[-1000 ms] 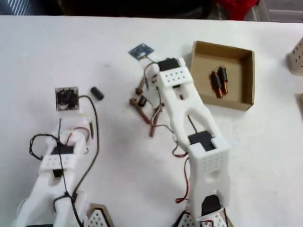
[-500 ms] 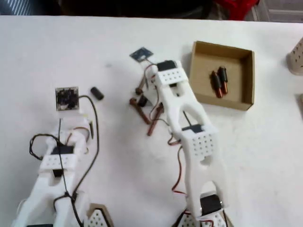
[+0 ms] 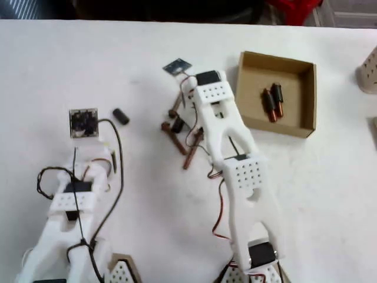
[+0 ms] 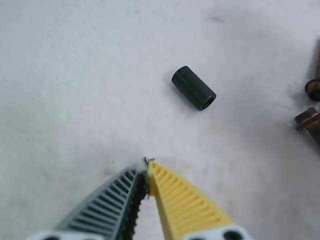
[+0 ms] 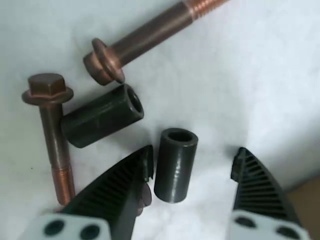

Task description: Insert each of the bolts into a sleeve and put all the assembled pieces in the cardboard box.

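A sleeve (image 5: 175, 165) lies between the right fingers (image 5: 122, 182) on the tabletop (image 5: 260, 75); a second sleeve (image 5: 102, 116) and two bolts (image 5: 145, 32) lie just beyond them.

White arms (image 3: 244, 177), grey-yellow left pincer (image 4: 147, 164)

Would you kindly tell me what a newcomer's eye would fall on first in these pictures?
The right hand, open, straddles a black sleeve amid copper bolts near the table's middle. Beside them, the cardboard box holds two assembled pieces. The left hand, shut, sits apart from a lone sleeve.
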`<state>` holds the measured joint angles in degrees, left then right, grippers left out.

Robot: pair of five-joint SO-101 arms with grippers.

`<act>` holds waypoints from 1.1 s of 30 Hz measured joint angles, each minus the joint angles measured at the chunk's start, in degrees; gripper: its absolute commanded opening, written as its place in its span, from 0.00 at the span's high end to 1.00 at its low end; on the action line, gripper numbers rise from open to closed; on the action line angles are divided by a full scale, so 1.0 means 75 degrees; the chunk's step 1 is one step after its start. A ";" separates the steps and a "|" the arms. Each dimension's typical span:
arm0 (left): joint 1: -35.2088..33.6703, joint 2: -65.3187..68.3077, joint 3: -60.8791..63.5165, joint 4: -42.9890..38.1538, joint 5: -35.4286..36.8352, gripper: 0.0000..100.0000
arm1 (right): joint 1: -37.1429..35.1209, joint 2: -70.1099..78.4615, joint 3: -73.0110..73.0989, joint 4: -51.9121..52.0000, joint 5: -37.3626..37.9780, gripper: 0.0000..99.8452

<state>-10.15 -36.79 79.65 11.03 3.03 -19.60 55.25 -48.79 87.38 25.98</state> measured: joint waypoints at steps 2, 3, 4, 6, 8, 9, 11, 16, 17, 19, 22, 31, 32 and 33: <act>0.0000 0.0000 0.0000 0.0000 0.0000 0.98 | 0.0012 0.0000 0.0000 0.0023 0.0000 0.90; 0.0000 0.0000 0.0000 0.0000 0.0000 0.98 | 0.0023 0.0000 -0.0012 0.0023 0.0012 0.95; 0.0000 0.0000 0.0000 0.0000 0.0000 0.98 | 0.0070 0.0000 -0.0012 0.0023 0.0012 0.99; 0.0000 0.0000 0.0000 0.0000 0.0000 0.98 | 0.0164 0.0000 -0.0035 0.0035 0.0012 0.96; 0.0000 0.0000 0.0000 0.0000 0.0000 0.98 | 0.0211 0.0000 -0.0059 0.0035 0.0000 0.96; 0.0000 0.0000 0.0000 0.0000 0.0000 0.98 | 0.0211 0.0000 -0.0059 0.0035 0.0000 0.98; 0.0000 0.0000 0.0000 0.0000 0.0000 0.98 | 0.0211 0.0000 -0.0059 0.0035 0.0000 0.98; 0.0000 0.0000 0.0000 0.0000 -0.0023 0.98 | 0.0199 0.0023 -0.0352 0.0281 0.0000 0.98; 0.0000 0.0000 0.0000 0.0000 -0.0023 0.98 | 0.0199 0.0023 -0.0457 0.0445 0.0000 0.98; 0.0000 0.0000 0.0000 0.0000 -0.0023 0.98 | 0.0188 0.0023 -0.0762 0.0832 -0.0012 0.98; 0.0000 0.0000 0.0000 0.0000 -0.0023 0.98 | 0.0188 -0.0211 -0.1043 0.1196 -0.0012 0.98; 0.0000 0.0000 0.0000 0.0000 -0.0023 0.98 | 0.0188 -0.2286 0.0680 0.1231 -0.0012 0.98; 0.0000 0.0000 0.0000 0.0000 -0.0023 0.98 | 0.0188 -0.2590 0.0973 0.1231 -0.0012 0.98; 0.0000 0.0000 0.0000 0.0000 -0.0023 0.98 | 0.0188 -0.2872 0.1266 0.1231 -0.0012 0.98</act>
<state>-10.15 -36.79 79.65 11.03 2.86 -18.20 33.71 -39.30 96.62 25.89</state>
